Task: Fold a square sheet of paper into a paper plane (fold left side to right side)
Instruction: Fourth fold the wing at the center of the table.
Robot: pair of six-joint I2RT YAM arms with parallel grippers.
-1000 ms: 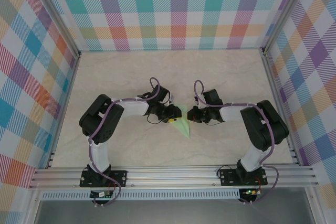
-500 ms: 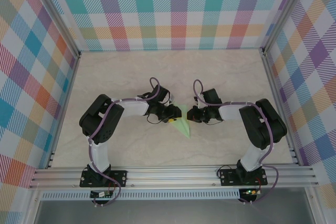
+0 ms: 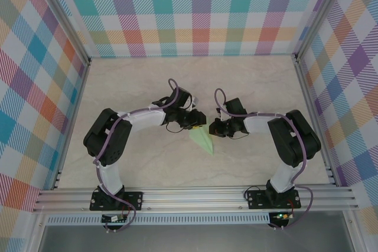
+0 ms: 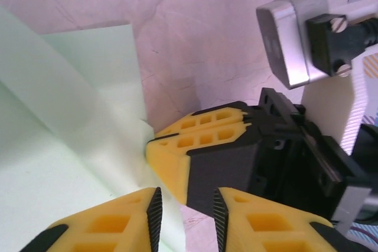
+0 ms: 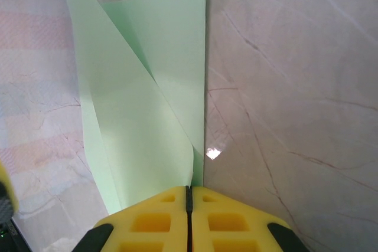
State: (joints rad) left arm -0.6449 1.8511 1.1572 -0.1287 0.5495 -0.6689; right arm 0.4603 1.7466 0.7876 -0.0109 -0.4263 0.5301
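The pale green sheet of paper (image 3: 202, 141) lies at the table's middle, folded into a narrow shape whose point faces the near edge. In the right wrist view the paper (image 5: 142, 116) has one flap lifted, and its edge runs into the seam of my right gripper (image 5: 188, 196), which is shut on it. My left gripper (image 4: 186, 208) is open, with the paper (image 4: 59, 146) lying to its left and an edge reaching into the gap. The right gripper's yellow fingers (image 4: 201, 140) sit just ahead of it. From above, the left gripper (image 3: 198, 123) and right gripper (image 3: 211, 129) nearly touch over the paper's far end.
Bare marble tabletop (image 3: 248, 87) surrounds the paper. Checked walls enclose the far, left and right sides. An aluminium rail (image 3: 195, 196) runs along the near edge, carrying both arm bases.
The left arm has swung farther from the near edge and its gripper has risen. More of the paper's pointed end shows. The right gripper has edged slightly left.
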